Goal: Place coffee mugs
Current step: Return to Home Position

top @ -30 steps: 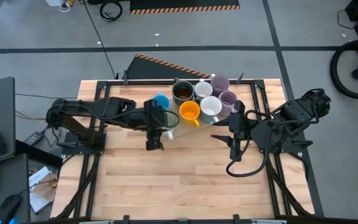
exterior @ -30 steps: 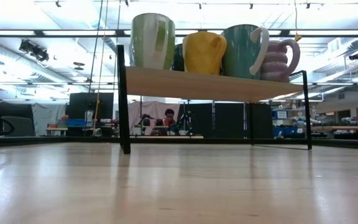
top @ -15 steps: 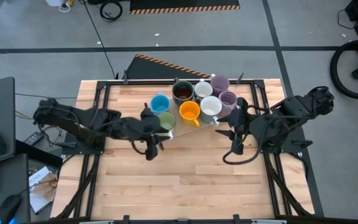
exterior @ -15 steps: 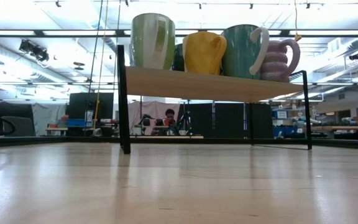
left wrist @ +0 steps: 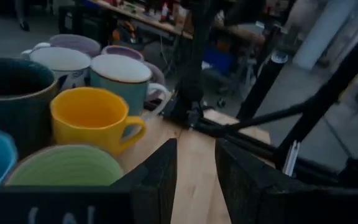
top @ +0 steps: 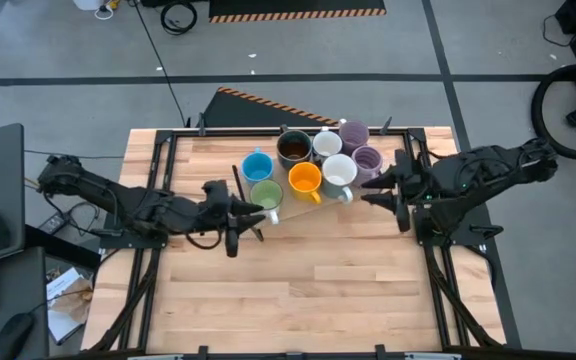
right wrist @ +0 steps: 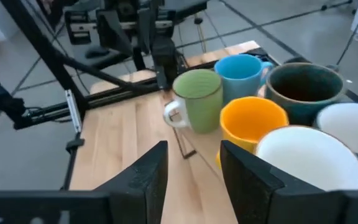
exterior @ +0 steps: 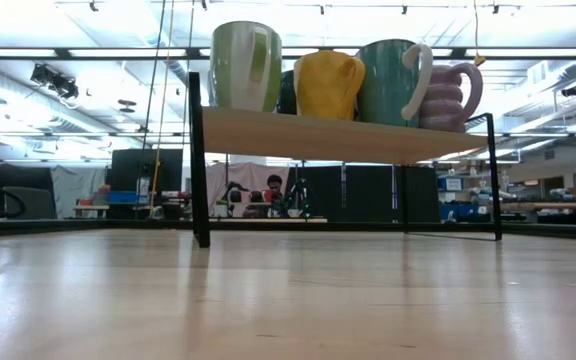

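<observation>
Coffee mugs (top: 305,179), eight, grouped upright on the black-legged wooden shelf (exterior: 308,135) at the table's (top: 298,290) far middle; left gripper (left wrist: 194,149) just beside the green mug (top: 265,193), right gripper (right wrist: 193,149) near the white mug (top: 339,171), fingers of both apart, holding nothing.

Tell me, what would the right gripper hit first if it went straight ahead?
Probably the green mug, straight ahead of the right gripper, whose fingers are open; the orange mug sits just beside that line.
</observation>
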Controlling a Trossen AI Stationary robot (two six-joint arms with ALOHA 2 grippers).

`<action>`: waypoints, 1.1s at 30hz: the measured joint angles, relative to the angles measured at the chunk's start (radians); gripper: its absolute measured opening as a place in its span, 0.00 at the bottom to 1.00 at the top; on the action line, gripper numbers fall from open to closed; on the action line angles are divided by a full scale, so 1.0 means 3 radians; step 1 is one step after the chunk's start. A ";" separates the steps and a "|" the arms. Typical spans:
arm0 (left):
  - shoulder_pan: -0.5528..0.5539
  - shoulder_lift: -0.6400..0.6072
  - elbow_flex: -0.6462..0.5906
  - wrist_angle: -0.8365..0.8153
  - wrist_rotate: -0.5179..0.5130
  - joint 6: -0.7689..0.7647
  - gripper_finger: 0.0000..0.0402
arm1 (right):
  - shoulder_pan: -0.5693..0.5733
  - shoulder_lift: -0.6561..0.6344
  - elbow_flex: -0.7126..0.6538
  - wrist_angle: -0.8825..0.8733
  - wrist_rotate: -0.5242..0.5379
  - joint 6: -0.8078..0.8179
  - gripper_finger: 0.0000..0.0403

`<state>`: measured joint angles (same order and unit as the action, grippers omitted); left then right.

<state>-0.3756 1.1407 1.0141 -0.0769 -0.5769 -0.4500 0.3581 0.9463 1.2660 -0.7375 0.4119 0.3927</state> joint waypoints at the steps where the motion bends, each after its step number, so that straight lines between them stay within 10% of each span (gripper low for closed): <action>1: 0.0001 -0.0056 -0.0112 0.0115 -0.0018 -0.0031 0.29 | -0.0013 -0.0065 -0.0069 0.0034 0.0007 0.0001 0.38; 11: 0.0014 -0.0539 -0.1009 0.1015 -0.0202 -0.0321 0.29 | -0.0027 -0.0576 -0.0630 0.0288 0.0017 0.0257 0.37; 33: 0.0130 -0.1824 -0.2052 0.1022 -0.0480 -0.0805 0.29 | -0.0027 -0.1795 -0.1467 0.0485 0.0047 0.0549 0.36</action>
<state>-0.3367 0.5935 0.3985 0.2298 -0.7209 -0.6916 0.3500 0.4079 0.8259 -0.5920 0.4259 0.5575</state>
